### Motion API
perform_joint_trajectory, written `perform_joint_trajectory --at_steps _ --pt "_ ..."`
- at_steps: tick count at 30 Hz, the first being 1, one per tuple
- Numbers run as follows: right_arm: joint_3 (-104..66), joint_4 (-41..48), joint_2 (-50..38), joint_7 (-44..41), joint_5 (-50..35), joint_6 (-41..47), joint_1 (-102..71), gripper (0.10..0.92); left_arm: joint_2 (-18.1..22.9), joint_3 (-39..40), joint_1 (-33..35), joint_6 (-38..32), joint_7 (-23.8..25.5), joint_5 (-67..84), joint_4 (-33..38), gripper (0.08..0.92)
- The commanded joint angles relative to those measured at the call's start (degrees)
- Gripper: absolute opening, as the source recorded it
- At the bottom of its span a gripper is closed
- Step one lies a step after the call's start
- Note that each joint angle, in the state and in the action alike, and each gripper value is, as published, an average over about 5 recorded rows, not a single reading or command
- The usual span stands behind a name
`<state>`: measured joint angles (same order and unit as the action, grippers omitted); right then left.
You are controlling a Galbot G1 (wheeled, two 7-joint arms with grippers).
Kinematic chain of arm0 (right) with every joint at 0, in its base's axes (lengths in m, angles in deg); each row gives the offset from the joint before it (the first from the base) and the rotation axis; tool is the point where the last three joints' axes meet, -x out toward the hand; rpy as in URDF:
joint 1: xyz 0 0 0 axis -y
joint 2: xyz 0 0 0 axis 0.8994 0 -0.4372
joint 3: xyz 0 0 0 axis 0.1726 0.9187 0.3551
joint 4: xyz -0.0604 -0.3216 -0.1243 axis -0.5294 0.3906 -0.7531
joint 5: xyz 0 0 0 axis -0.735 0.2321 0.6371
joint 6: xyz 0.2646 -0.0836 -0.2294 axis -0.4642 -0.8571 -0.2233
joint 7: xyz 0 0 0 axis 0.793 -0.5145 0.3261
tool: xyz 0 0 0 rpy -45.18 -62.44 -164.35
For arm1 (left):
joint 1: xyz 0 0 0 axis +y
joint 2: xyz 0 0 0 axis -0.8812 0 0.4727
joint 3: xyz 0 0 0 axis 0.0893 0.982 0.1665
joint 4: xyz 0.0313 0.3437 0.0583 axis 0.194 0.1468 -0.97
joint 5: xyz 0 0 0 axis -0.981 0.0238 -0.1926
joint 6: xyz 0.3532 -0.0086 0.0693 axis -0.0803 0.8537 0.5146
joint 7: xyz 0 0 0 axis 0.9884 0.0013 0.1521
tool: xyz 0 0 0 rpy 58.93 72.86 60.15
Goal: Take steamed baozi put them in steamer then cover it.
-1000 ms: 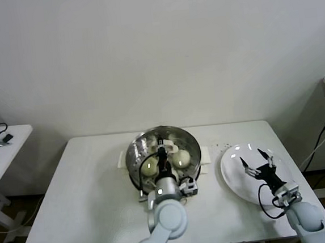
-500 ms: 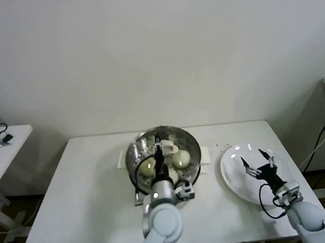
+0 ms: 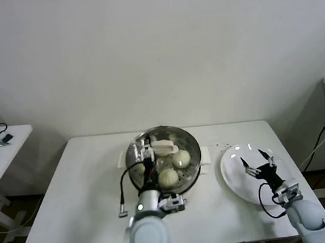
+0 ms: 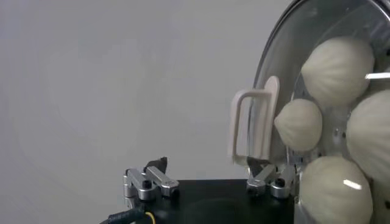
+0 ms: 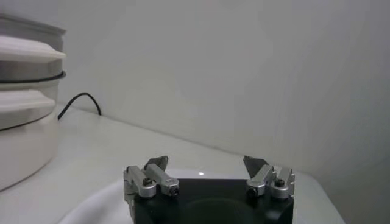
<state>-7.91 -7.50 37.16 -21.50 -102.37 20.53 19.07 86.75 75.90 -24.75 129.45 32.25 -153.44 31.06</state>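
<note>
The shiny steamer (image 3: pixel 133 158) stands mid-table with the clear glass cover (image 3: pixel 185 145) lying on it. Under the glass show several cream-white baozi (image 3: pixel 181 158), and the left wrist view has them close up (image 4: pixel 337 68). My left gripper (image 3: pixel 146 149) is open just left of the cover's cream bar handle (image 3: pixel 163 147). In the left wrist view the handle (image 4: pixel 253 125) stands just beyond one of the fingers (image 4: pixel 267 176), and the gap of the gripper (image 4: pixel 207 175) holds nothing. My right gripper (image 3: pixel 257 163) hangs open over the white plate (image 3: pixel 239 180), empty (image 5: pixel 207 167).
The plate lies at the table's right end, about midway between the front and back edges. A black cable (image 3: pixel 123 193) runs over the table left of the steamer. A small side table (image 3: pixel 2 144) with dark items stands at far left. The right wrist view shows the steamer's side (image 5: pixel 24 91).
My left gripper has opened and let go of the cover's handle, then shifted left of it. The cover stays on the steamer. The right arm has not moved.
</note>
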Motion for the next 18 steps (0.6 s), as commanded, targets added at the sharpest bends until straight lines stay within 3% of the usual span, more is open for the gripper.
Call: perform_joint_trajectory --at_steps 1,6,11,18 --pt "-0.22 -1.29 0.08 0.50 -1.14 1.47 0.01 0.823 -9.62 -4.40 7.05 0.70 -5.94 12.20 11.01 0.821" --pt "-0.15 -2.16 0.02 0.49 -1.27 1.20 -0.12 0.823 -10.78 -12.90 11.02 -7.04 -15.51 24.27 11.60 0.823" --pt "0.09 -2.57 0.20 0.62 -1.12 0.80 -0.37 0.823 -9.68 -24.16 16.53 -19.88 -25.88 41.44 11.94 0.823" --pt "-0.70 -3.28 0.18 0.76 -1.15 0.23 -1.34 0.823 -4.37 -41.76 26.71 -35.68 -30.26 65.00 11.59 0.823"
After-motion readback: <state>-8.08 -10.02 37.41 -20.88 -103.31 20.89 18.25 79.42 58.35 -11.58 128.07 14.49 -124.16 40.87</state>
